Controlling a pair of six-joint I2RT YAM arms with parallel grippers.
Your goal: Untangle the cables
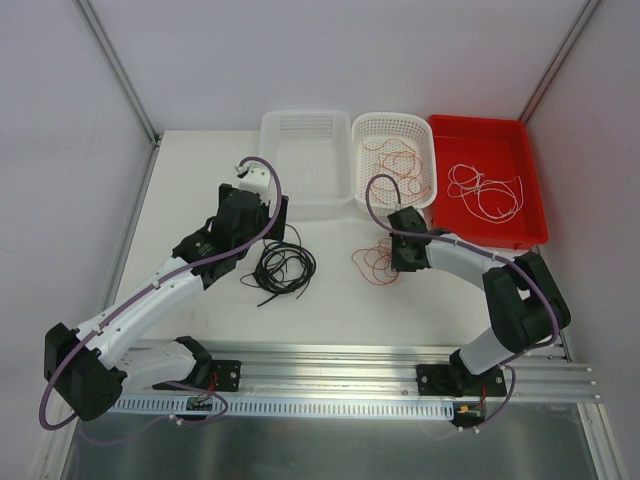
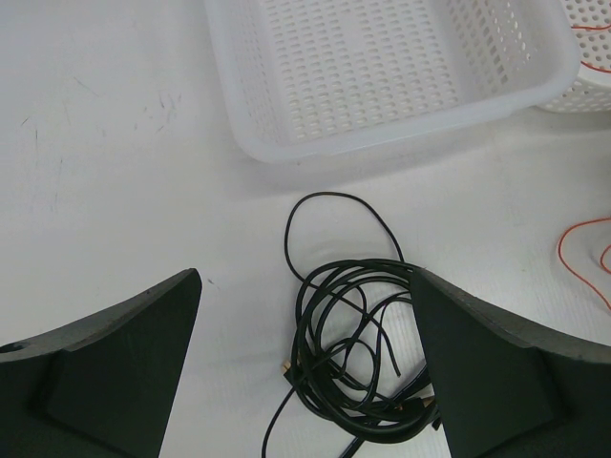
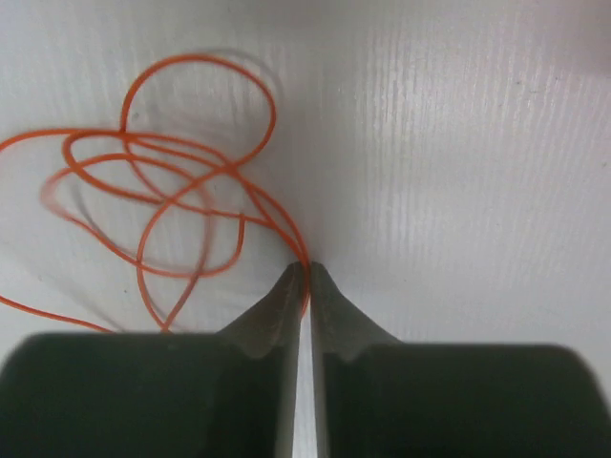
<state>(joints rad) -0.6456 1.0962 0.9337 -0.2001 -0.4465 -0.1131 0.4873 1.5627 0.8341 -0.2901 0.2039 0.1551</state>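
The white basket (image 1: 395, 118) at upper centre holds orange cables (image 1: 400, 160); the red tray (image 1: 500, 140) at upper right holds white cables (image 1: 485, 190). Mid-frame, the right gripper (image 3: 305, 272) is clenched on an orange strand (image 3: 229, 172); the left gripper (image 2: 305, 286) gapes over the black coil (image 2: 310, 382).

Light: bright, even and diffuse, falling from above; the flat white table top (image 1: 330, 320) reads almost pure white.
Shadows: faint and soft; the thin orange-red cable (image 3: 221, 172) lays a pale grey double just beside its loops.
Glare: a mild sheen on the table, upper right of the right wrist view.
Sharp: the left wrist view, crisp on the white perforated plastic basket (image 2: 401, 134) and the coiled thin black cable (image 2: 304, 329).
Soft: the right wrist view; the right gripper (image 3: 307, 275) is out of focus at the bottom.
Smear: the left end of the orange loops.
Perspective: the slanted grey metal frame posts (image 1: 118, 70) splay outward in the top view.
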